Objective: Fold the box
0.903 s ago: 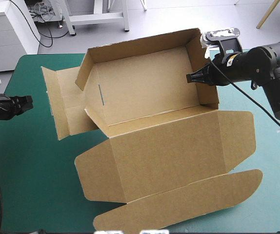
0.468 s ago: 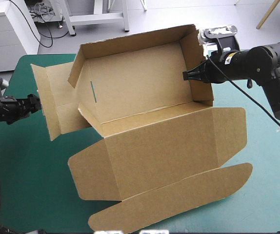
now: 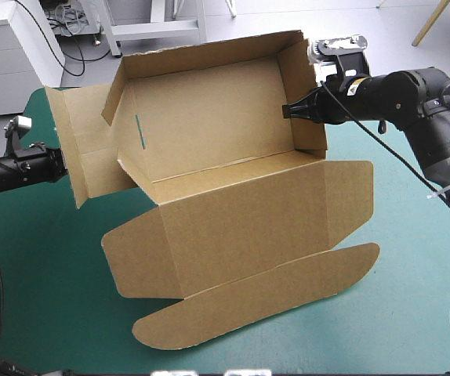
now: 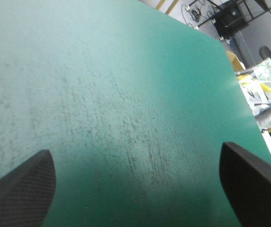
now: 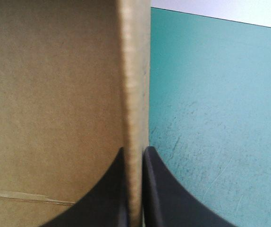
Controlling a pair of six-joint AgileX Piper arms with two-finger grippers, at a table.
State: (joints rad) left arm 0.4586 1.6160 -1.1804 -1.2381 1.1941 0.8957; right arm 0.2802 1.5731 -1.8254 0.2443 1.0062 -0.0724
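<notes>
The brown box (image 3: 209, 133) lies across the middle of the table, its back and right walls raised. Its lid (image 3: 241, 227) lies flat toward the front, with a rounded tuck flap (image 3: 264, 301) at its front edge. My right gripper (image 3: 297, 112) is shut on the top edge of the box's right wall (image 5: 134, 94), one black finger on each side. A side flap (image 3: 72, 149) stands out at the box's left. My left gripper (image 3: 55, 162) is level with that flap and open, and in its wrist view (image 4: 135, 189) only teal-green cover lies between the fingers.
The tuck flap's rounded end (image 3: 154, 337) reaches near the table's front edge. Teal-green cover (image 3: 37, 266) stretches at the front left, and more (image 3: 413, 274) lies right of the lid. A white cabinet (image 3: 13, 47) stands beyond the far left corner.
The box has slid left and away from the front edge, held by my right gripper. My left gripper has moved right, up to the box's left flap.
</notes>
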